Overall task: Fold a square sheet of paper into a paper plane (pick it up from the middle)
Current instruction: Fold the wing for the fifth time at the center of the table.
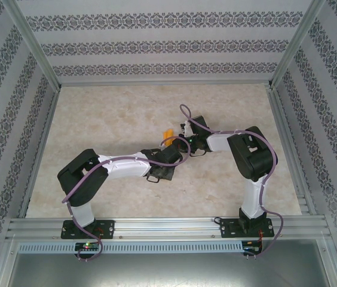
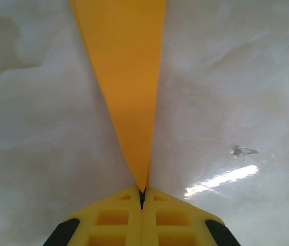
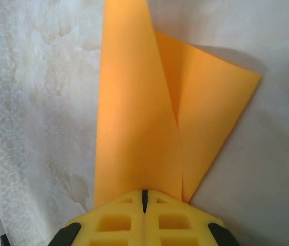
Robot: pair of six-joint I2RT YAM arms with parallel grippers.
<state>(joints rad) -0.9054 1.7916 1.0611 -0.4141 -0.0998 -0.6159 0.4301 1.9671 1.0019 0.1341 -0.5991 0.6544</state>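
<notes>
The orange sheet of paper (image 1: 167, 134) is held above the marble table between both arms, folded into a narrow creased shape. Seen from the left wrist, it tapers to a sharp point (image 2: 126, 77) that ends between the yellow fingers of my left gripper (image 2: 142, 191), which is shut on that tip. From the right wrist, the paper (image 3: 134, 118) shows a long flat panel and a folded flap sticking out to the right. My right gripper (image 3: 144, 195) is shut on its near edge. From above, the two grippers (image 1: 177, 150) (image 1: 184, 142) nearly meet. I cannot tell whether the folds make a paper plane.
The pale marble tabletop (image 1: 115, 113) lies under the paper. Patterned walls and aluminium posts (image 1: 37, 54) ring the table. An aluminium rail (image 1: 168, 227) runs along the near edge, where both arm bases are bolted.
</notes>
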